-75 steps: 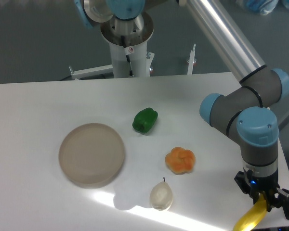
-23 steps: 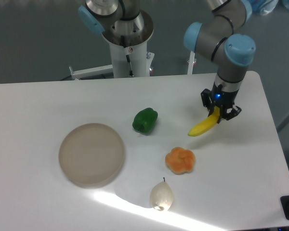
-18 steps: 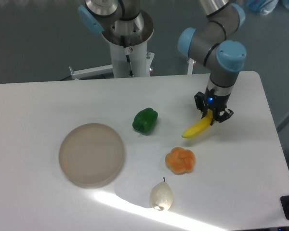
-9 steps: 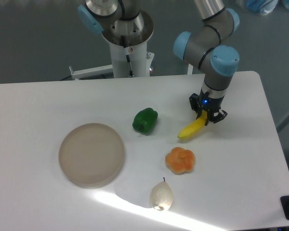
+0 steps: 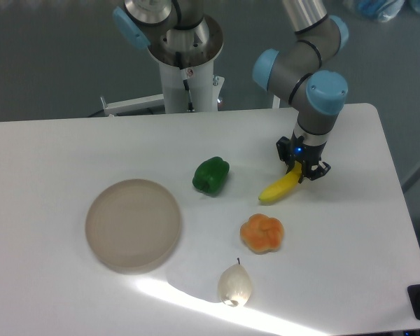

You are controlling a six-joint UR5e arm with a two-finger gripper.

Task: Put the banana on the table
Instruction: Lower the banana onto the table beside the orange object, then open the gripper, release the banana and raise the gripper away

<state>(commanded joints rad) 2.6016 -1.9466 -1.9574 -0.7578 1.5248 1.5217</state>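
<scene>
Table (image 5: 63,147) holds plate (image 5: 133,224) left, pepper (image 5: 211,174) centre, orange fruit (image 5: 262,233) and pear (image 5: 234,283) nearer. Gripper (image 5: 299,169) right of centre, fingers clamped on banana (image 5: 278,189) top end; banana slants down-left, low over table.

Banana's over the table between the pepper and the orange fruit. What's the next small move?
Probably ease straight down a touch, then open. The gripper is shut on the banana at its upper end; its lower tip looks at or near the table, with bare white surface beneath. The green pepper and orange fruit sit apart from it.
</scene>
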